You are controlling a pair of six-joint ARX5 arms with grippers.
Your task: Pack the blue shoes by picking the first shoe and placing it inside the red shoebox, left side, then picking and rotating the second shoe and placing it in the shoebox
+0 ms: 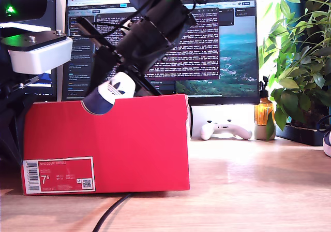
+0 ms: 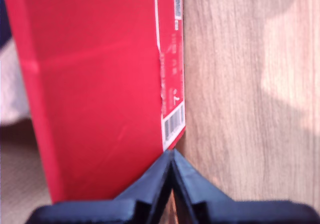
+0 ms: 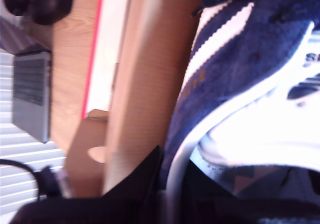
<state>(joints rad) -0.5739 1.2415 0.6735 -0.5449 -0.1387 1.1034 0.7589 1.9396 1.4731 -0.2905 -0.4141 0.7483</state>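
Second gripper [image 3: 170, 184] (on shoe [image 3: 250, 59]) above shoebox [image 1: 129, 139]

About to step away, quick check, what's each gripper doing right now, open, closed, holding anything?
My first gripper: shut, holding nothing, beside the red shoebox.
My second gripper: shut on a blue shoe, over the shoebox.

Exterior view: bright daylight from exterior view's right; glare patch on wooden table [image 1: 248, 175]; monitor [image 1: 207, 40] glowing; arm silhouetted dark. First wrist view: soft focus, label on red shoebox [image 2: 100, 84] blurred. Second wrist view: heavy blur, white parts of blue shoe [image 3: 250, 74] overexposed.
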